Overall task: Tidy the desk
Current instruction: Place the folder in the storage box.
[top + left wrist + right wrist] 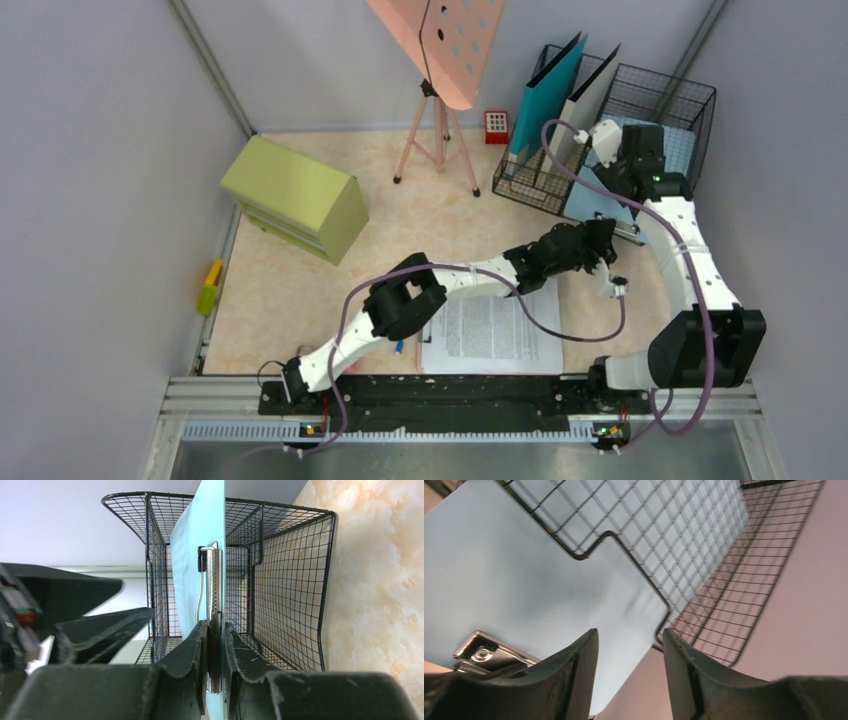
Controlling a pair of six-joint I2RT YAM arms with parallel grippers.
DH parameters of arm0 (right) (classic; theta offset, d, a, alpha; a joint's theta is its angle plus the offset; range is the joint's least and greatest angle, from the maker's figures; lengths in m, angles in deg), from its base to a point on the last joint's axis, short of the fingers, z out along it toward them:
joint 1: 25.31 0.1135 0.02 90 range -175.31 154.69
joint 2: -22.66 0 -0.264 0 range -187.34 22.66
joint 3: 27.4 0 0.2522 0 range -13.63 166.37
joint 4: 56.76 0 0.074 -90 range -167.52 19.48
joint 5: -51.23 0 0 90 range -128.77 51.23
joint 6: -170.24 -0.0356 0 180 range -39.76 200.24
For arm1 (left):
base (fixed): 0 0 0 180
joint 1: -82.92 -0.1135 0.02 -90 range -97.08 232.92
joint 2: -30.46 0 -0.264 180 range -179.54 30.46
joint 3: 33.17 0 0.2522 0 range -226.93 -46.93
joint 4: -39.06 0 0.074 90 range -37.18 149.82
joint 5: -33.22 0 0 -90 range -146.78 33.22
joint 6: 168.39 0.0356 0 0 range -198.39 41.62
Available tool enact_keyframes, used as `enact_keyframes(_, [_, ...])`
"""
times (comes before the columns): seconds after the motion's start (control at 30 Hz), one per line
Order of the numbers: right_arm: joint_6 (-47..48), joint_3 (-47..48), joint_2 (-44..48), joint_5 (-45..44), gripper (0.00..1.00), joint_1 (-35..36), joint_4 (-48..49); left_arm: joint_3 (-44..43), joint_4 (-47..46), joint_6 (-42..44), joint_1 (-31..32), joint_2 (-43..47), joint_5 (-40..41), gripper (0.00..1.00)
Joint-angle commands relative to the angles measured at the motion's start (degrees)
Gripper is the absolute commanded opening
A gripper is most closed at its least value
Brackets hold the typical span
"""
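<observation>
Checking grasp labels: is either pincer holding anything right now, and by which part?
Left pincer clamps the light blue clipboard edge-on at its metal clip end. Right pincer is open, holding nothing.

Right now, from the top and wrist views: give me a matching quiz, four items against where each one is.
Items:
1. cabinet
2. clipboard
3. papers
4. red box

Places:
A. by the back wall, right of the tripod
B. pinched in the left gripper, at the wire rack
C. flat at the near edge of the desk, about mid-width
D. left side of the desk

Pairs: 1-D, 2-B, 3-C, 4-A
</observation>
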Motion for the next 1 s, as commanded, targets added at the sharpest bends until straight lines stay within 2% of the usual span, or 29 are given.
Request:
enact_keyframes(0.0, [-1.2,4.7,3.1,-2.5,0.55,-0.6,-0.4,1.7,-2.3,0.0,-2.3,3.8,2.6,0.0])
enact_keyframes(0.1, [0.2,3.6,1.9,-4.1,0.6,-0.6,1.3,1.6,-2.7,-0.6,-2.3,3.8,2.6,0.0])
enact_keyframes(0.47, [5.7,-3.2,-2.7,-8.7,0.61,-0.5,15.2,0.7,-2.2,-1.3,-2.3,3.3,2.6,0.0])
enact_keyframes(0.97, [14.8,-12.0,-5.4,-11.8,0.5,-2.1,38.9,0.2,-1.0,-1.7,-2.4,3.2,2.6,0.0])
